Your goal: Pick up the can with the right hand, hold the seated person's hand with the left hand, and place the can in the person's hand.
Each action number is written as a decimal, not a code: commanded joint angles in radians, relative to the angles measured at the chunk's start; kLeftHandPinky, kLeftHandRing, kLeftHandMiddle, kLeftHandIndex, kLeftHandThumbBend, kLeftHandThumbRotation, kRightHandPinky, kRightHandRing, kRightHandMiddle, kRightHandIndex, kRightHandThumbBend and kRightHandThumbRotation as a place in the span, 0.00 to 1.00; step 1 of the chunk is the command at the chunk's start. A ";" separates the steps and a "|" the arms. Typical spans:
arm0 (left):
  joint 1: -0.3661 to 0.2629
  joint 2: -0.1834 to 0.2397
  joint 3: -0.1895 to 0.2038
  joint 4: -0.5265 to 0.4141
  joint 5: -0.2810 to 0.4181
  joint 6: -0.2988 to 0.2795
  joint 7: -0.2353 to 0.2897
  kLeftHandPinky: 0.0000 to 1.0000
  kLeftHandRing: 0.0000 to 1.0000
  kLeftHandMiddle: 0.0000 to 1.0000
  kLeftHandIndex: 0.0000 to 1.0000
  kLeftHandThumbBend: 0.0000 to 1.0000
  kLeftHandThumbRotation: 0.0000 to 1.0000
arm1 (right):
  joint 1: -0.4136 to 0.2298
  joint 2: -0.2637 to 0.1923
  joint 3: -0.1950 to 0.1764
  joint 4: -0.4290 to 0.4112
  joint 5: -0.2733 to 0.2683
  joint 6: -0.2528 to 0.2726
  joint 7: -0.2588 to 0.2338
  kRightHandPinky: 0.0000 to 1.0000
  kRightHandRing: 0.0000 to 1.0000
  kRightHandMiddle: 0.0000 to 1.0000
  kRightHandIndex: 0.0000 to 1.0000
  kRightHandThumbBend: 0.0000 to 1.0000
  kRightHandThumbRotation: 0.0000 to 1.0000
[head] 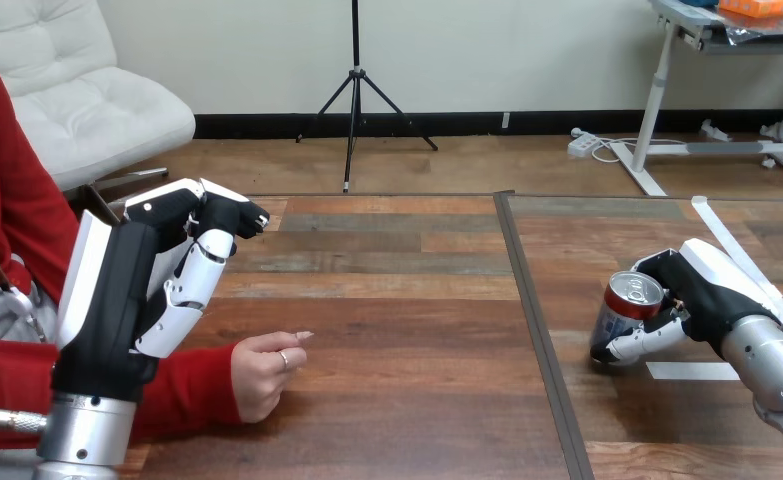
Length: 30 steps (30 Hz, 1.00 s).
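Observation:
A red-topped can (627, 312) stands tilted on the table at the right, and my right hand (702, 295) is curled round its side. My left hand (157, 275) is raised above the table at the left, its fingers loosely bent with nothing between them. The person's hand (264, 372) rests on the table just right of and below my left hand, loosely closed, and the two are apart.
A dark seam (532, 320) runs front to back between the two table tops. A strip of white tape (692, 371) lies flat near the can. Bare wood (397, 330) stretches between the person's hand and the can.

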 commanded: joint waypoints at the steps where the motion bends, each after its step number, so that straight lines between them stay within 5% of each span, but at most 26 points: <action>1: -0.046 -0.001 0.014 -0.021 -0.009 -0.003 0.002 0.45 0.55 0.57 0.47 0.25 0.87 | -0.071 -0.010 -0.024 -0.036 0.020 -0.044 -0.023 0.33 0.38 0.43 0.44 0.79 0.00; 10: -0.043 0.032 0.012 -0.021 0.038 0.006 -0.012 0.45 0.57 0.59 0.49 0.27 0.76 | -0.066 -0.020 -0.022 -0.053 0.017 -0.085 -0.023 0.33 0.37 0.42 0.44 0.80 0.00; 30: -0.006 0.151 -0.010 -0.142 0.315 0.232 -0.101 0.67 0.78 0.80 0.76 0.95 0.51 | -0.077 -0.035 -0.036 -0.078 0.031 -0.089 0.002 0.35 0.38 0.43 0.44 0.79 0.00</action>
